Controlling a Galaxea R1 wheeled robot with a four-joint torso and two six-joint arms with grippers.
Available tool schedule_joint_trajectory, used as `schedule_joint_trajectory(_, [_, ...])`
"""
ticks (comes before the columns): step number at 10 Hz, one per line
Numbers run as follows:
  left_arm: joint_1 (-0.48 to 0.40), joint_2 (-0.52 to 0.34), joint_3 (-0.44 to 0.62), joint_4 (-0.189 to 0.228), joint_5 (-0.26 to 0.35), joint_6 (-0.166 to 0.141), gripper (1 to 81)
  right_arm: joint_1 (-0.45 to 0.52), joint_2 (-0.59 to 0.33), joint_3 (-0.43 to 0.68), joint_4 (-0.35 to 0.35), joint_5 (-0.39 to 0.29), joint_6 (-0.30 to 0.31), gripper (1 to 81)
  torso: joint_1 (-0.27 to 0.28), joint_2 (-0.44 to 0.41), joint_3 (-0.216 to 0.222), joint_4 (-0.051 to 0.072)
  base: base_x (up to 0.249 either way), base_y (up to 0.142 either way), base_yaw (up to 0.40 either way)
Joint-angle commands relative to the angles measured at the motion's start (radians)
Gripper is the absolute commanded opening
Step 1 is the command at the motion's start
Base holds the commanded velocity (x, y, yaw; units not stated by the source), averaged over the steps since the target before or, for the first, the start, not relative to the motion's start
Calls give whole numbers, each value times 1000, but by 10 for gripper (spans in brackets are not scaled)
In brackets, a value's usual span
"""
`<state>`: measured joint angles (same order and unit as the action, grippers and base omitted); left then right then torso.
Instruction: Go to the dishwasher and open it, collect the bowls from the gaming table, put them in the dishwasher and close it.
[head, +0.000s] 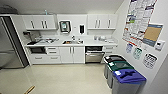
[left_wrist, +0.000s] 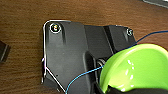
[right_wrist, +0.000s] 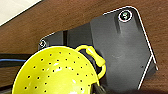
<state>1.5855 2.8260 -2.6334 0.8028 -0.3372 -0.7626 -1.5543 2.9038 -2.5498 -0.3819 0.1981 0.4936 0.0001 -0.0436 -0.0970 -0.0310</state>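
The dishwasher (head: 94, 57) is the steel-fronted unit under the counter, right of the white cabinet doors, straight ahead across the floor; a dark gap shows above its front panel. In the left wrist view a lime green bowl (left_wrist: 140, 67) hangs over the robot's dark plate, and my left gripper (left_wrist: 117, 90) is shut on its rim. A yellow perforated bowl (right_wrist: 55, 75) with a loop handle sits in my right gripper (right_wrist: 96, 88), seen in the right wrist view. The gaming table is out of view.
A steel fridge (head: 10, 50) stands at the left wall. Three bins (head: 125, 75) line the right wall under posters, close to the dishwasher. The counter has a sink (head: 72, 42). A wooden piece (head: 29, 89) lies at the near left of the pale floor.
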Motion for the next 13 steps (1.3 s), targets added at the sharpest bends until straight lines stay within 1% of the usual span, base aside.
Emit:
schedule_joint_trajectory(1, [-32,-17,-4,-2,27,-1,10,39,-10,8,-14,-35,0,10,0,0,0,0,185,0,0])
schedule_joint_trajectory(13, [-34,-17,-4,0,27,-1,10,42,-9,11,-14,-35,-1,10,0,0,0,0,164,0,0])
